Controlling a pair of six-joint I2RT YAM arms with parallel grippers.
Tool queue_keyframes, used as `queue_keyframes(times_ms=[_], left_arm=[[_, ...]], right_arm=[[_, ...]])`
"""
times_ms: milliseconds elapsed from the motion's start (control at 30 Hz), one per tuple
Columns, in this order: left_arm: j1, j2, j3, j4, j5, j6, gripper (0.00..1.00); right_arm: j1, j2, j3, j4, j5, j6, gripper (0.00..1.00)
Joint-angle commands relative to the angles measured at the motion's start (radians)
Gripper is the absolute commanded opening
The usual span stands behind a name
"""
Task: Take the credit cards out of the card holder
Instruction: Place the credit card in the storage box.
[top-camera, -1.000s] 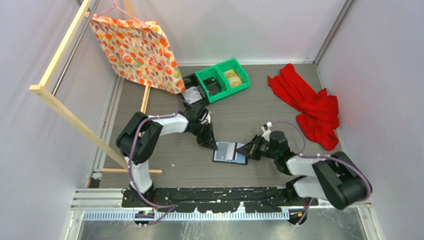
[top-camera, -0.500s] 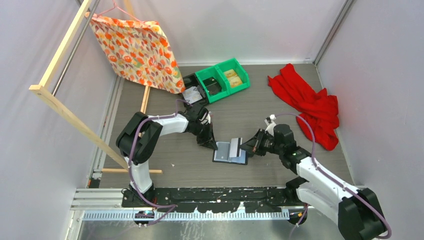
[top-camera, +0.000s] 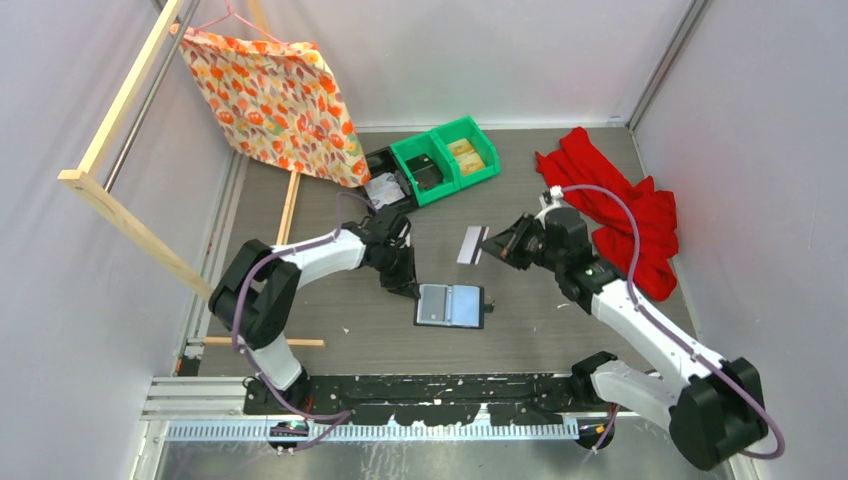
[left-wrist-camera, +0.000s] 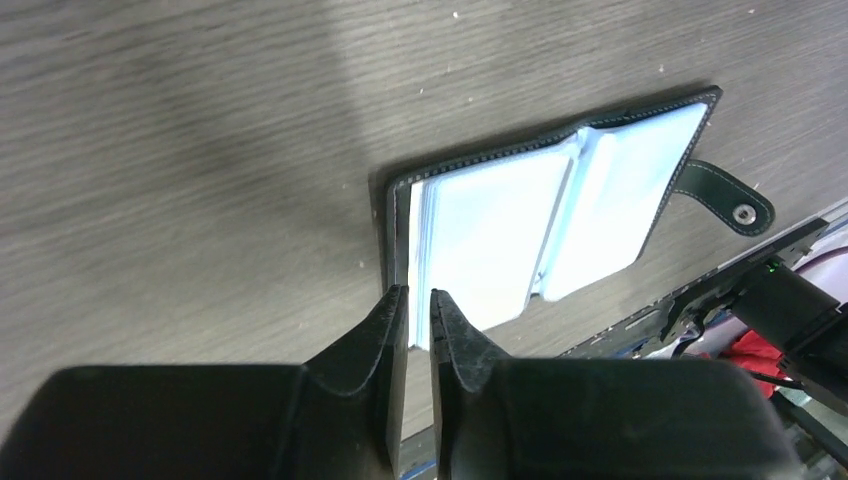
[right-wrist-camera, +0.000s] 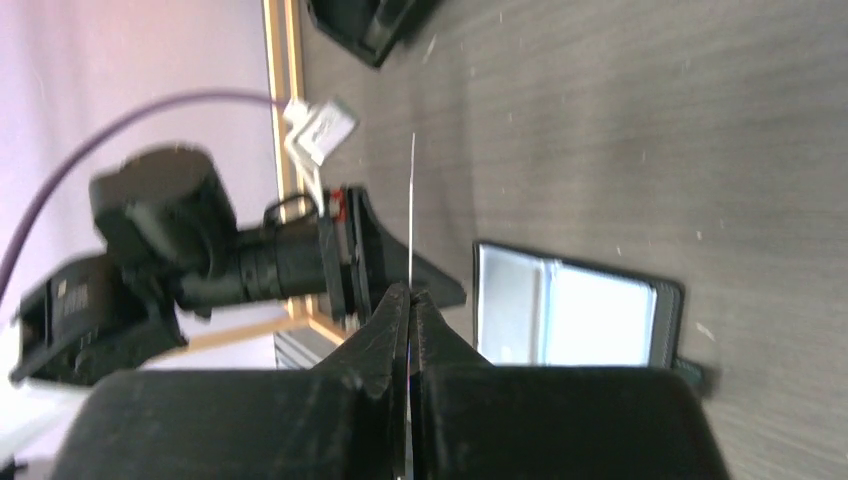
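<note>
- Credit card (top-camera: 472, 245): your right gripper (top-camera: 498, 246) has its jaws closed on one end of a white card and holds it above the table (top-camera: 540, 340).
- Card holder (top-camera: 450, 306) lies open and flat on the table, nearer the arm bases, with its snap tab (left-wrist-camera: 725, 195) on its right side.
- Your left gripper (left-wrist-camera: 418, 297) sits at the holder's left edge, fingers a sliver apart and apparently gripping nothing; whether they touch it is unclear.

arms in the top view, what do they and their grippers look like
Both the left arm and right arm have white link shells between bulky black joints, each trailed by a loose purple cable. The left gripper and right gripper are matte black, with two wedge-shaped fingers tapering to thin tips.
</note>
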Motion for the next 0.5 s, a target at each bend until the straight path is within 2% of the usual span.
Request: queue_keyframes(times_ms=[0,133,467], left_arm=[[0.004,-0.107,0.014,-0.079,-0.068,0.029,0.16],[0.004,-0.146,0.022,-0.106,-0.084,0.034,0.19],[0.007,-0.332,0.010,-0.223,-0.198,0.025,0.17]], right_arm=[[-0.004,0.137,0.130,0.092,0.155,0.057,0.01],[0.005,0.292,0.241,0.180,0.218,0.086,0.01],[0.043,0.627,0.581,0.185,0.469,0.120,0.01]])
